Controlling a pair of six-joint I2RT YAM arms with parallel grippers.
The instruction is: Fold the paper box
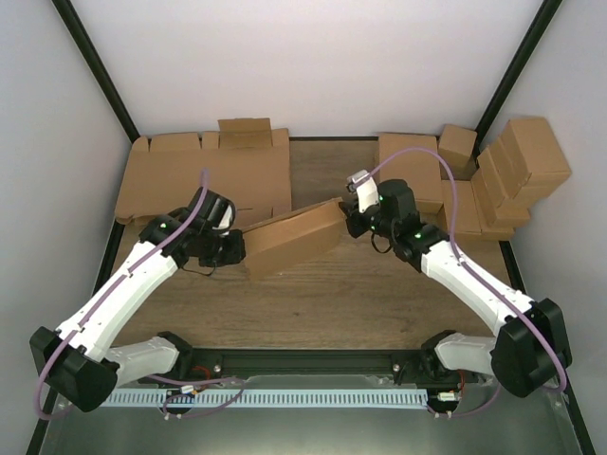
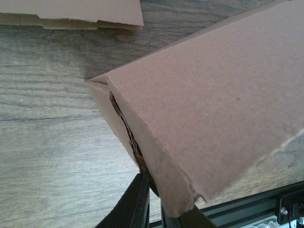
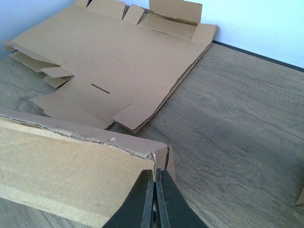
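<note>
The paper box (image 1: 294, 237) is over the middle of the desk (image 1: 332, 294), closed into a wide shallow shape and slanted, its right end further back than its left. The left end effector (image 1: 230, 248) is clamped thin on the box's left side wall, where the wrist view shows a seam gaping slightly. The right end effector (image 1: 353, 216) is pinched almost fully together on the cardboard at the opposite corner. The step appears to be seating the walls; doing it well likely means pressing that seam flush while both pinches steady the box, without crushing corners. Flat cardboard blanks (image 1: 204, 175) lie behind; finished boxes (image 1: 512, 175) are stacked at the right.
</note>
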